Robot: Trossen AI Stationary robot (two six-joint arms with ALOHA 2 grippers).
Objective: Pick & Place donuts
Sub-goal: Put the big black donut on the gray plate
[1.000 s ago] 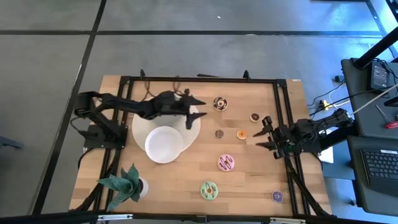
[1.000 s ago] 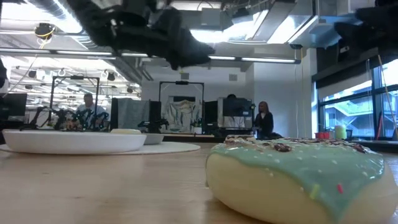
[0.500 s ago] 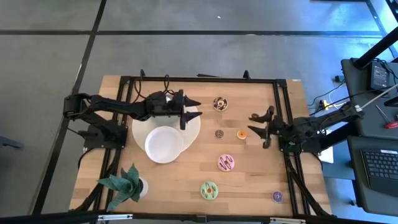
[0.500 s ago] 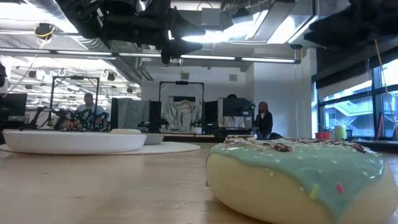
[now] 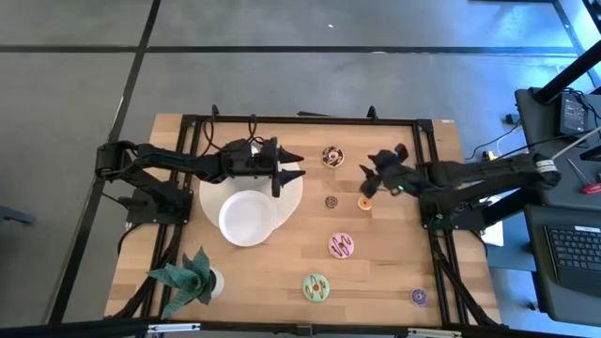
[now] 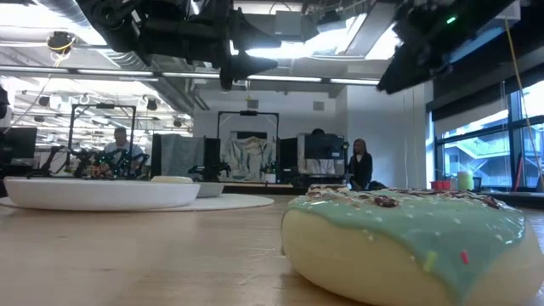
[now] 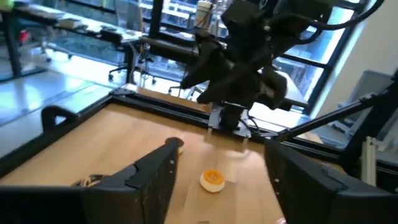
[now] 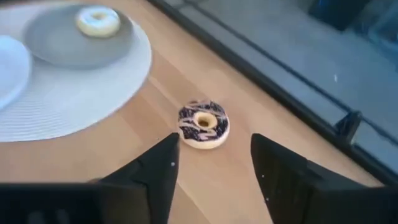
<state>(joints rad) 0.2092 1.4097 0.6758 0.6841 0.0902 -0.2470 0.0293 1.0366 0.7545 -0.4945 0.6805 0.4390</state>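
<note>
Several donuts lie flat on the wooden table: a chocolate-iced sprinkled one (image 5: 331,156) (image 8: 204,123), a small chocolate one (image 5: 331,202), a small orange one (image 5: 364,202) (image 7: 212,180), a pink one (image 5: 341,246), a green one (image 5: 315,286) (image 6: 408,242) and a purple one (image 5: 419,297). A cream donut (image 8: 98,20) sits on a grey plate. My left gripper (image 5: 299,165) (image 7: 221,186) hovers open over the round mat's right part. My right gripper (image 5: 368,178) (image 8: 214,180) hangs open above the table, right of the sprinkled chocolate donut and above the orange one.
A round white mat (image 5: 296,192) (image 8: 93,93) carries the grey plate (image 8: 62,40) and a white plate (image 5: 247,218). A green plant in a white pot (image 5: 192,277) stands at the near left corner. A black frame (image 5: 424,160) borders the table. People stand in the room beyond.
My right gripper has swung from the table's right edge toward the left and far side, and now sits over the spot beside the orange donut, covering a small brown donut seen earlier. My left gripper drew back slightly toward the left, then held still. No donut moved.
</note>
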